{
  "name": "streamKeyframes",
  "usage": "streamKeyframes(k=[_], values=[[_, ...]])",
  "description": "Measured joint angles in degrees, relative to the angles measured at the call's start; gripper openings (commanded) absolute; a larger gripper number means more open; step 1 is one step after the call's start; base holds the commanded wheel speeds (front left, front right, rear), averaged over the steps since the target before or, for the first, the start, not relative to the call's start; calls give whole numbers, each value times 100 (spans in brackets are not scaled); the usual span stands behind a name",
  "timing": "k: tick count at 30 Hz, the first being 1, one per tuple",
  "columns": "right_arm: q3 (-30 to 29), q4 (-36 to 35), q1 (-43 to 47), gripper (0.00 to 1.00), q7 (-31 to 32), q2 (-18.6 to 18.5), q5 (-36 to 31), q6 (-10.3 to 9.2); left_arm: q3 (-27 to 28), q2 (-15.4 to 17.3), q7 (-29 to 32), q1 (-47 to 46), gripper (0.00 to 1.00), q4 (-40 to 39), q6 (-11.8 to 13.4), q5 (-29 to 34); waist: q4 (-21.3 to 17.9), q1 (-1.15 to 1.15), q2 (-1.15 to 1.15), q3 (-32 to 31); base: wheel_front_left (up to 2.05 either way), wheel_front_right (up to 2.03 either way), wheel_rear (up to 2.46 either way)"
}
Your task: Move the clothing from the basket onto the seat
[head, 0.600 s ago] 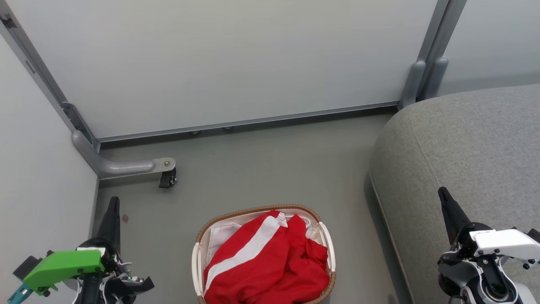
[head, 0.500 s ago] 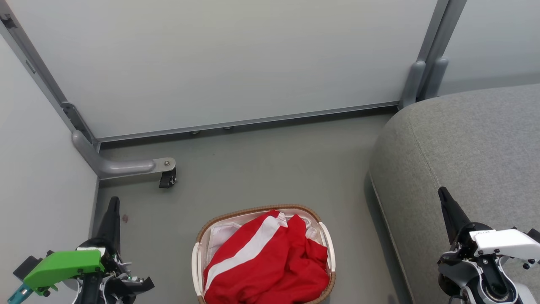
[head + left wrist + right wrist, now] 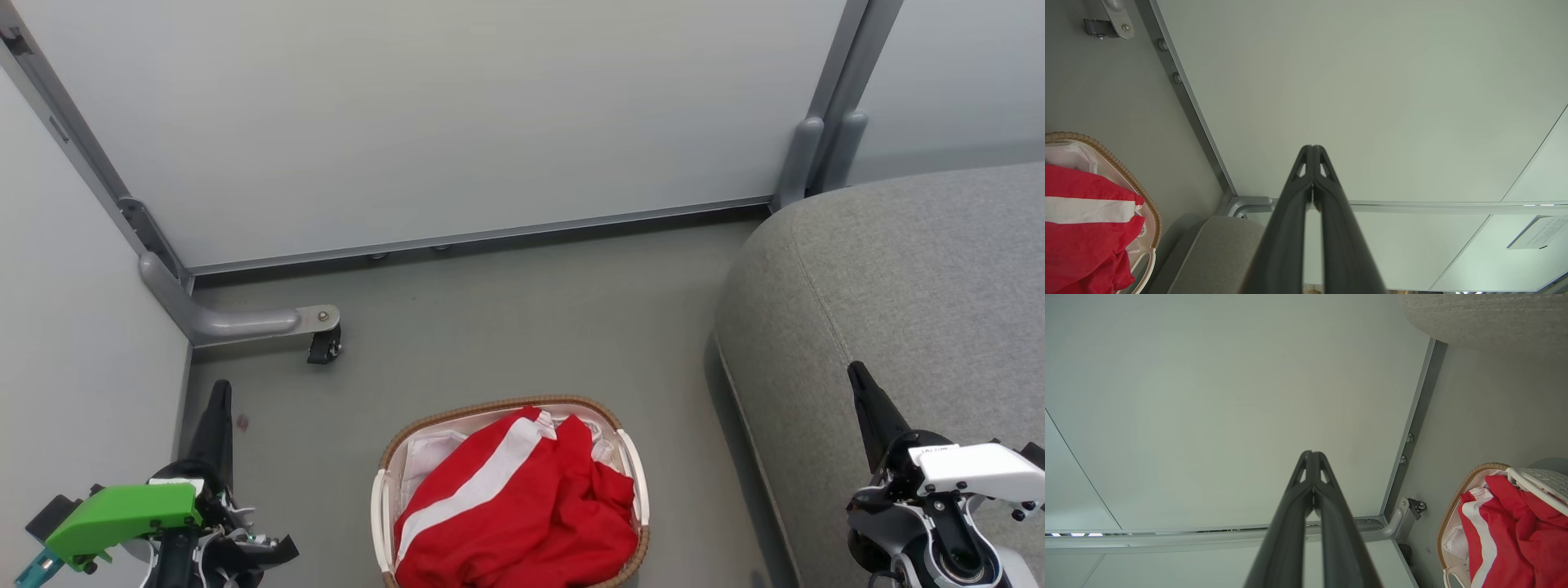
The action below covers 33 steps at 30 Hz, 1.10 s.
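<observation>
Far side and left: pale partition panels (image 3: 449,122) on grey metal frame.
Right: seat (image 3: 898,286), grey woven fabric with a rounded corner, bare on top.
Centre: grey floor (image 3: 531,327), running from the far panel to the near edge.
Near centre, on floor: basket (image 3: 490,405), cream with brown woven rim and white side handles. Left of the seat and apart from it.
Inside basket: clothing (image 3: 522,506), red and heaped. Striped piece lying across the left, plain red bunched on the right. None on the seat yet.
Far-left inside basket: white liner sheet (image 3: 429,453) showing beside the red.
Near left: left gripper (image 3: 219,392), green wrist cover (image 3: 122,514) behind it. Clenched tip to tip, holding nothing, well left of the basket and pointing far.
Near right: right gripper (image 3: 857,371), white wrist cover (image 3: 976,465). Also clenched and bare, over the seat's near-left edge in the head view, clear of the basket.
Far left on floor: black caster (image 3: 325,347) under the frame foot.
</observation>
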Motion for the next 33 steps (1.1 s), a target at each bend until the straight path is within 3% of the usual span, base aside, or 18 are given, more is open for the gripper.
streamKeyframes(k=[20, 21, 22, 23, 28, 33], values=[[1, 19, 2, 0, 0, 5, -1, 1, -2, -4, -1, 6, 0, 14, 3, 1, 0, 0, 0, 0, 0, 0, 0], [3, 65, 13, 100, 0, 20, -1, 0, -3, -14, -5, 24, 100, 67, 8, 1, 0, 0, 0, 0, 0, 0, 0], [8, 122, 36, 0, 0, 40, -1, 0, -8, -29, -5, 66, 0, 130, 9, 1, 0, 0, 0, 0, 0, 0, 0], [11, 165, 63, 100, 0, 53, -1, -1, -12, -37, -5, 104, 100, 174, 10, 1, 0, 0, 0, 1, 0, 0, 0], [82, 256, 146, 100, -78, 73, -59, -2, -34, -44, -105, 203, 100, 313, 11, 57, 1, 0, 0, 3, 0, 0, 0], [219, 254, 130, 100, -235, -8, -382, -2, -80, -7, -250, 203, 100, 346, 11, 508, 3, 0, 0, 4, 0, 0, 0]])
